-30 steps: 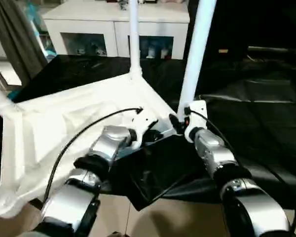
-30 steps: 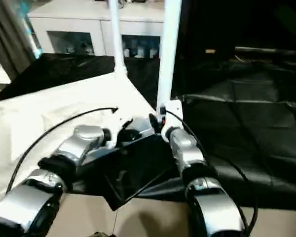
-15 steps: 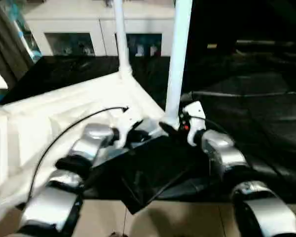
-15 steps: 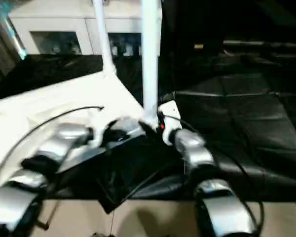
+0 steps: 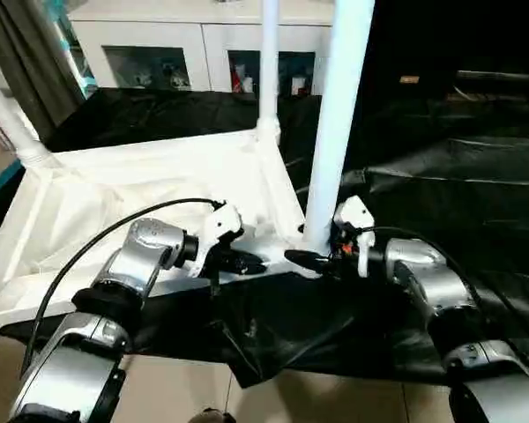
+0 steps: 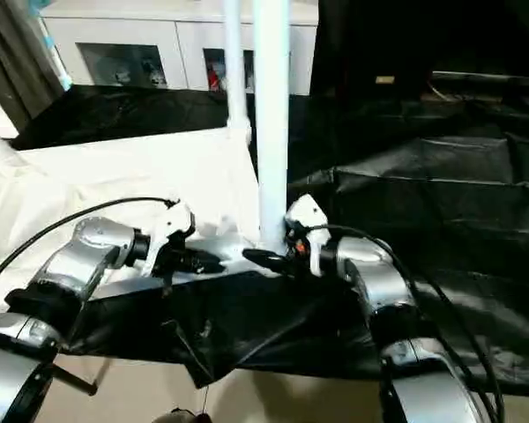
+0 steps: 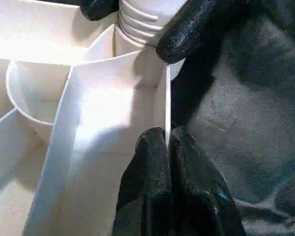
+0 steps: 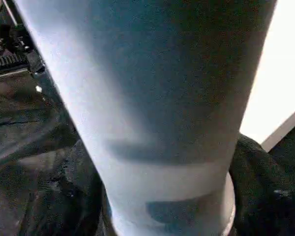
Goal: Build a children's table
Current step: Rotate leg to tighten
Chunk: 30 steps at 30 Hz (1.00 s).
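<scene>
Two grippers working the same corner of the children's table [image 5: 141, 189], which is lying upside down on black sheeting [image 5: 441, 203] with its legs sticking up. My right gripper [image 5: 310, 258] is wrapping its fingers around the base of the nearest leg [image 5: 335, 123], jaws standing fairly wide with the tube between them. My right wrist view is basically all leg, right up close. My left gripper [image 7: 168, 147] is pinching the table's thin edge wall just beside that socket, jaws nearly together. What the head views aren't giving me, my left wrist view is: the ribbed underside, the threaded leg end sitting in the socket, and my right fingertips [image 7: 187, 29] just past my own.
</scene>
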### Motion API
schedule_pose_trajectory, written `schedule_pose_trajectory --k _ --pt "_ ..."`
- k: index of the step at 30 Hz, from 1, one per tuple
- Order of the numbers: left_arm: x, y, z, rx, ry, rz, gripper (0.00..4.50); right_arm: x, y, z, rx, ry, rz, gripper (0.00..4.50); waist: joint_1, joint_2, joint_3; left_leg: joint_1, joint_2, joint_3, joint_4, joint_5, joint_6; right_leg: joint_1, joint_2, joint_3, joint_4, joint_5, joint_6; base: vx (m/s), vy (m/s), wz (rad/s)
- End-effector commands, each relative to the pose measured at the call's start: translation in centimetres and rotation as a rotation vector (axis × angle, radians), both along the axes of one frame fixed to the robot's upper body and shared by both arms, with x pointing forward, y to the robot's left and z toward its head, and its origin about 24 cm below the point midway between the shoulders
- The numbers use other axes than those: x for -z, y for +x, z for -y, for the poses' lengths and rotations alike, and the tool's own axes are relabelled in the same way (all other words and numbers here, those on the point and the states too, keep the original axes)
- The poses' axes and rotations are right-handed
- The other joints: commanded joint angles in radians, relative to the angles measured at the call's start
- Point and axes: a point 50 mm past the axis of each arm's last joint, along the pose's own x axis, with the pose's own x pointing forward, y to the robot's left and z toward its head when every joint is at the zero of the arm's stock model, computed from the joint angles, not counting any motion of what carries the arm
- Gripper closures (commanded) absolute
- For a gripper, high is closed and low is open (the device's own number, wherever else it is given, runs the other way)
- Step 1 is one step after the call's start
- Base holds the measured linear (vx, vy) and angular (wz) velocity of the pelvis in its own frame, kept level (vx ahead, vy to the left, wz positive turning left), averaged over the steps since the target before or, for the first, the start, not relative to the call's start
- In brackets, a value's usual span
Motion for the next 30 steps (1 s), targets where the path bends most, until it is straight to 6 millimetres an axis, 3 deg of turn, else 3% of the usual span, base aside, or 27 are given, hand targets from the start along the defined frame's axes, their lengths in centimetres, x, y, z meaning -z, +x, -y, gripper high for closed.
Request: schedule_pose_trajectory --k 1,4,5,8,10,11,12,14,17,19,21,22,23,24,26,28,30 --pt "0.0 -0.4 0.8 0.062 -0.006 -0.021 4.5 0.0 -0.3 -1.0 -0.05 0.012 -0.013 1.63 -0.003 -0.007 -0.071 0.033 0.069 -0.03 -0.073 -0.263 0.046 0.043 -0.069 0.043 -0.058 -0.236 -0.252 0.0 0.0 0.0" --pt "0.0 -0.4 0.7 0.06 -0.007 -0.018 4.5 0.1 -0.5 -1.3 -0.057 0.02 -0.023 1.69 -0.005 -0.005 -0.071 0.036 0.069 -0.031 -0.074 -0.277 0.03 0.041 -0.069 0.045 -0.06 -0.26 -0.24 0.0 0.0 0.0" --pt "0.0 -0.3 0.8 0.036 -0.012 -0.006 4.5 0.4 -0.5 -1.7 -0.026 0.037 -0.031 1.7 -0.009 0.001 -0.072 0.033 0.069 -0.031 -0.075 -0.27 0.028 0.041 -0.067 0.046 -0.059 -0.233 -0.242 0.0 0.0 0.0" --pt "0.1 0.5 1.5 -0.065 -0.013 0.034 4.5 1.1 0.3 -2.1 0.145 0.014 -0.016 1.72 -0.014 -0.002 -0.072 0.03 0.068 -0.032 -0.075 -0.261 0.018 0.039 -0.069 0.047 -0.053 -0.214 -0.246 0.0 0.0 0.0" --pt "0.1 0.9 1.7 -0.12 -0.009 0.053 4.5 1.4 0.6 -2.2 0.217 -0.004 -0.007 1.73 -0.015 -0.007 -0.07 0.033 0.065 -0.034 -0.074 -0.281 0.009 0.039 -0.073 0.046 -0.06 -0.266 -0.237 0.0 0.0 0.0" --pt "-0.1 1.8 2.3 -0.224 -0.014 0.097 4.5 1.9 1.2 -2.6 0.362 0.006 -0.018 1.73 -0.019 -0.014 -0.068 0.034 0.061 -0.032 -0.074 -0.293 0.003 0.036 -0.072 0.048 -0.066 -0.307 -0.226 0.0 0.0 0.0" --pt "-0.1 2.1 2.6 -0.259 -0.017 0.108 4.5 2.1 1.4 -2.7 0.416 0.01 -0.026 1.73 -0.018 -0.009 -0.067 0.041 0.061 -0.035 -0.074 -0.311 -0.011 0.032 -0.075 0.049 -0.072 -0.354 -0.214 0.0 0.0 0.0" --pt "-0.2 2.7 3.6 -0.353 -0.026 0.134 4.5 2.7 1.8 -3.4 0.583 0.026 -0.067 1.73 -0.019 -0.011 -0.066 0.038 0.06 -0.038 -0.077 -0.32 -0.019 0.035 -0.074 0.048 -0.075 -0.386 -0.197 0.0 0.0 0.0" --pt "-0.4 3.0 4.8 -0.397 -0.038 0.152 4.5 3.0 2.0 -4.6 0.669 0.033 -0.104 1.73 -0.022 -0.01 -0.064 0.045 0.058 -0.038 -0.079 -0.357 -0.025 0.028 -0.071 0.048 -0.083 -0.414 -0.18 0.0 0.0 0.0" --pt "-0.5 3.1 5.7 -0.417 -0.049 0.154 4.5 2.9 2.0 -6.1 0.659 0.024 -0.105 1.73 -0.022 -0.009 -0.062 0.042 0.058 -0.038 -0.079 -0.361 -0.019 0.028 -0.072 0.049 -0.086 -0.424 -0.169 0.0 0.0 0.0" --pt "-0.5 3.0 6.6 -0.412 -0.059 0.155 4.5 2.6 1.9 -7.9 0.601 0.037 -0.09 1.73 -0.022 -0.017 -0.062 0.039 0.057 -0.039 -0.08 -0.364 -0.012 0.03 -0.073 0.047 -0.088 -0.443 -0.16 0.0 0.0 0.0" --pt "-0.5 2.9 6.9 -0.401 -0.062 0.156 4.5 2.4 1.9 -8.3 0.582 0.049 -0.089 1.73 -0.021 -0.014 -0.062 0.039 0.057 -0.04 -0.08 -0.365 -0.012 0.029 -0.075 0.047 -0.087 -0.449 -0.157 0.0 0.0 0.0" --pt "-0.4 2.9 7.0 -0.391 -0.064 0.158 4.5 2.3 1.9 -8.5 0.574 0.055 -0.086 1.17 -0.021 -0.016 -0.062 0.04 0.058 -0.04 -0.08 -0.367 -0.009 0.029 -0.075 0.047 -0.089 -0.457 -0.151 0.0 0.0 0.0" --pt "-0.4 2.8 7.1 -0.384 -0.066 0.159 4.5 2.2 1.9 -8.7 0.567 0.058 -0.082 1.03 -0.021 -0.016 -0.063 0.039 0.059 -0.041 -0.081 -0.361 -0.006 0.029 -0.075 0.047 -0.087 -0.448 -0.151 0.0 0.0 0.0" --pt "-0.4 2.5 7.0 -0.344 -0.079 0.158 4.5 2.0 2.0 -8.7 0.528 0.046 -0.057 0.94 -0.022 -0.027 -0.063 0.037 0.06 -0.039 -0.083 -0.351 0.0 0.03 -0.073 0.048 -0.085 -0.43 -0.154 0.0 0.0 0.0" --pt "-0.4 2.3 6.8 -0.316 -0.083 0.153 4.5 1.9 2.0 -8.5 0.501 0.037 -0.041 0.81 -0.02 -0.024 -0.063 0.036 0.059 -0.039 -0.082 -0.344 0.005 0.03 -0.076 0.049 -0.084 -0.429 -0.157 0.0 0.0 0.0" --pt "-0.3 1.9 6.2 -0.267 -0.086 0.138 4.5 1.6 2.0 -8.1 0.435 0.039 -0.024 0.81 -0.02 -0.031 -0.063 0.032 0.06 -0.037 -0.081 -0.325 0.016 0.033 -0.078 0.05 -0.083 -0.417 -0.16 0.0 0.0 0.0"
